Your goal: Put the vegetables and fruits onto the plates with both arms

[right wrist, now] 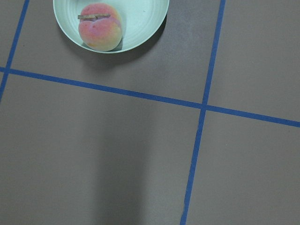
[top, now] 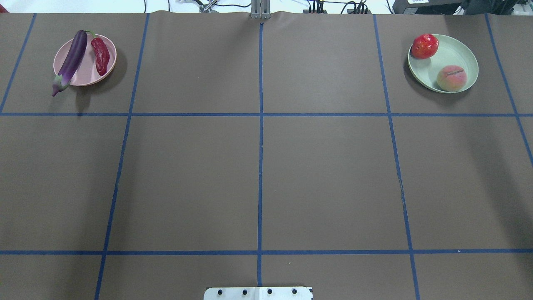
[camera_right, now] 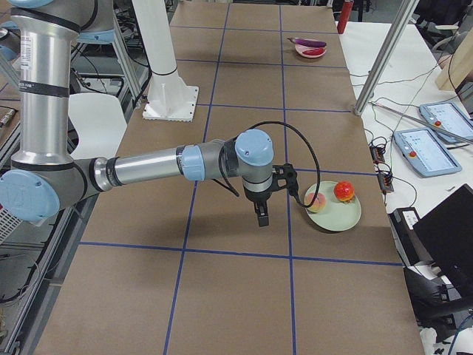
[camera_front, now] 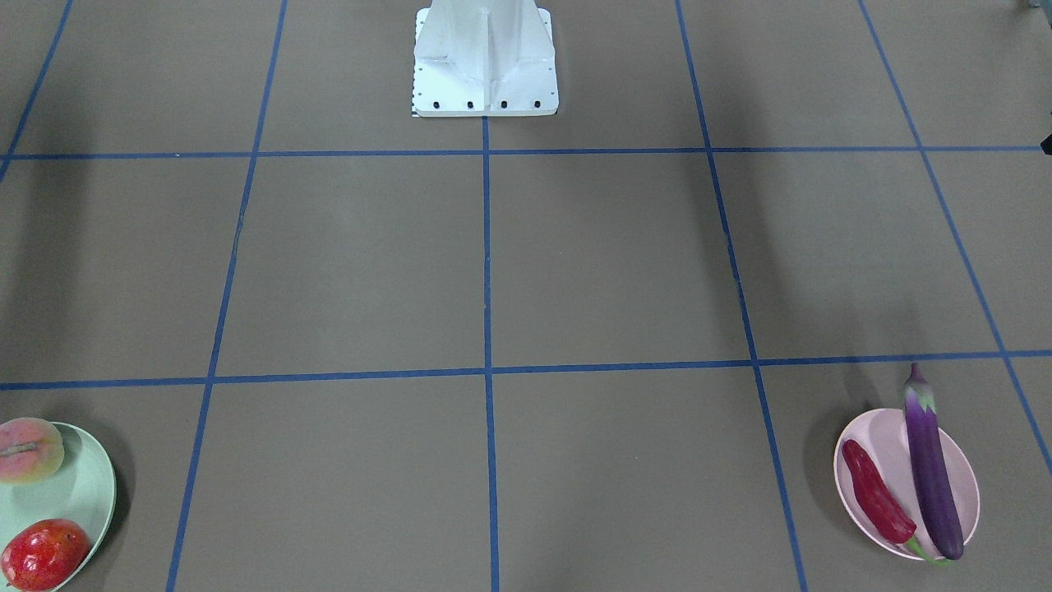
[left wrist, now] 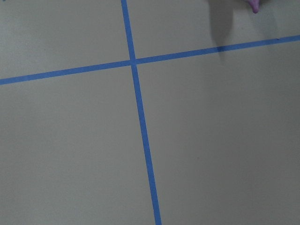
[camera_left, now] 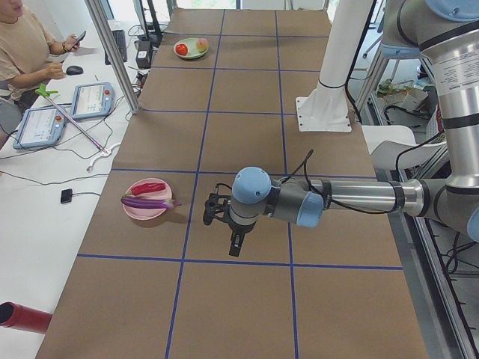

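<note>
In the overhead view, eggplant (top: 71,60) and chili (top: 101,55) lie on the pink plate (top: 87,64) upper left, and peach (top: 451,78) and pomegranate (top: 424,46) lie on the mint plate (top: 454,52) upper right, while the left gripper (camera_left: 235,247) and right gripper (camera_right: 262,217) each hang near their own plate, their spread impossible to tell.

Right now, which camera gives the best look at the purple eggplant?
The exterior front-facing view: the eggplant is largest and whole there, lying across the pink plate beside the red chili. Overhead shows it whole but smaller; both side views show it tiny; neither wrist view shows it clearly.
</note>
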`<control>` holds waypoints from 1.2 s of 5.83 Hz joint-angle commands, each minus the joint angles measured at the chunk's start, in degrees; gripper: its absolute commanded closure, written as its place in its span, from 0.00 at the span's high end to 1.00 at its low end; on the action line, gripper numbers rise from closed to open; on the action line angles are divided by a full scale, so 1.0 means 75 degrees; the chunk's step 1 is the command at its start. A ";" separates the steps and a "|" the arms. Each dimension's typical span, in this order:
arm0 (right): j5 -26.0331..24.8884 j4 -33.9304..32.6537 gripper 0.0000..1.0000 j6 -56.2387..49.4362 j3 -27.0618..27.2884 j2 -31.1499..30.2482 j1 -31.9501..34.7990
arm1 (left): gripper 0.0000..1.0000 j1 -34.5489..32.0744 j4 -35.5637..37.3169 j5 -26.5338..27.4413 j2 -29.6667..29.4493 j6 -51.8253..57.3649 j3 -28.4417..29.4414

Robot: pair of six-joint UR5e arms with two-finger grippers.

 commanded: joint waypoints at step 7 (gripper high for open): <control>-0.0820 -0.0934 1.00 -0.0095 -0.0167 0.0572 -0.0677 | 1.00 -0.0017 0.1836 0.0063 -0.1356 -0.0149 0.0024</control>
